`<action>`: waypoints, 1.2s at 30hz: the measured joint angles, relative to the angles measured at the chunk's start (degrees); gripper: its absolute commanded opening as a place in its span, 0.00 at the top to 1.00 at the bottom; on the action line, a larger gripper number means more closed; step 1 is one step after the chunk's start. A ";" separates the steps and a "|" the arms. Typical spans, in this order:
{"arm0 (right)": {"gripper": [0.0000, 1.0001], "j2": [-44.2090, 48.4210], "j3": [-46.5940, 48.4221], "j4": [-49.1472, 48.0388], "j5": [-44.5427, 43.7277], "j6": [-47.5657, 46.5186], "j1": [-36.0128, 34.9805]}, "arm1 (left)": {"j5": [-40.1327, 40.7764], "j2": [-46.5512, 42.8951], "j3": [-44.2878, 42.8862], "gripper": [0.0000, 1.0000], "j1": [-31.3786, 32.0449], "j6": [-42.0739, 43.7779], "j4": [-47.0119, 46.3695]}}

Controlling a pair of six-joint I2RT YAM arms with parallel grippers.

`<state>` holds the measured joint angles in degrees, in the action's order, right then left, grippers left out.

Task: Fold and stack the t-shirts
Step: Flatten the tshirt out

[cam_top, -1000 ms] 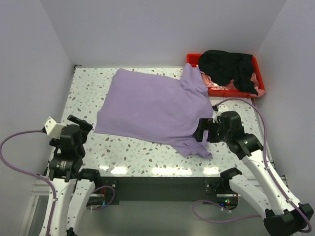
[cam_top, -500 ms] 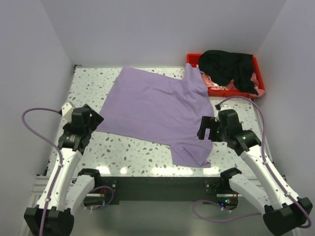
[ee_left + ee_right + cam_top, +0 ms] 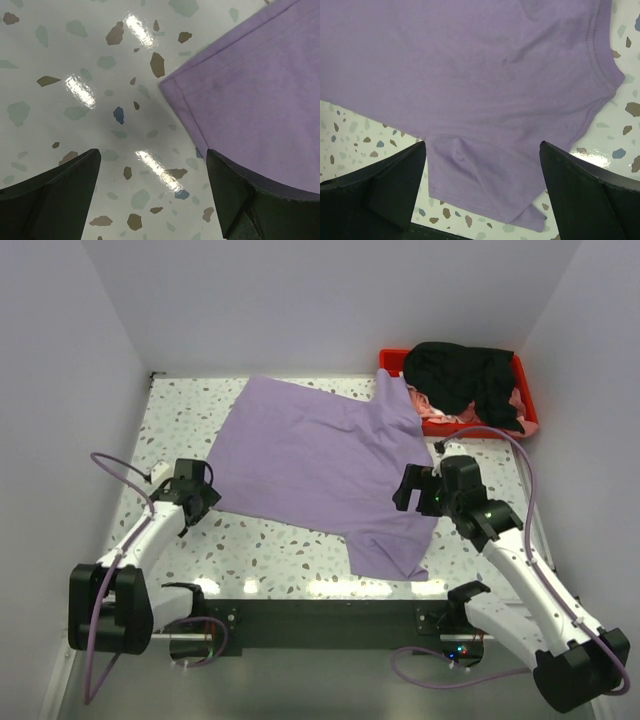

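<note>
The lavender t-shirt point(image 3: 310, 460) lies spread flat on the speckled table point(image 3: 170, 410), one sleeve point(image 3: 390, 545) pointing to the near edge, another reaching the tray. My left gripper point(image 3: 203, 502) is open and empty just above the table at the shirt's left hem corner point(image 3: 167, 86); the lavender cloth point(image 3: 260, 100) fills the right of its view. My right gripper point(image 3: 408, 490) is open and empty above the shirt's right side, over the near sleeve point(image 3: 485, 180). The black t-shirt point(image 3: 460, 375) lies heaped on the pale pink t-shirt point(image 3: 435, 410) in the tray.
A red plastic tray point(image 3: 530, 425) stands at the back right corner of the table. White walls close in the left, back and right. Bare tabletop point(image 3: 270, 550) runs along the near edge, in front of the black base rail point(image 3: 320, 615).
My left arm has come down to the shirt's left hem corner. My right gripper has stayed open and barely moved; the near sleeve now lies flat.
</note>
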<state>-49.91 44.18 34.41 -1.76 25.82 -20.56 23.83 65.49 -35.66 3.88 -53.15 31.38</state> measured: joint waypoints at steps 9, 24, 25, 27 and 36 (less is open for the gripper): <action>0.01 -1.86 -0.96 -1.70 1.55 -0.59 0.00 | 0.07 8.04 -0.15 0.36 -2.75 0.44 -5.88; 0.01 -1.86 -1.46 -2.38 1.90 -1.46 0.00 | -0.04 18.78 -4.85 0.50 -5.01 2.36 -10.19; 0.01 -1.86 -1.46 -2.38 1.90 -1.49 0.00 | -0.04 18.86 -4.94 0.50 -5.01 2.38 -10.34; 0.01 -1.86 -1.46 -2.36 1.90 -1.53 0.00 | -0.07 19.06 -5.07 0.50 -5.01 2.73 -10.62; 0.01 -1.86 -1.46 -2.38 1.92 -1.86 0.00 | 0.87 22.14 -7.13 1.00 -5.07 2.97 -12.24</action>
<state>-51.77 42.72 32.03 0.16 23.97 -20.56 24.71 87.64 -42.78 -1.19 -50.17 19.14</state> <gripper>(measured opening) 0.987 0.143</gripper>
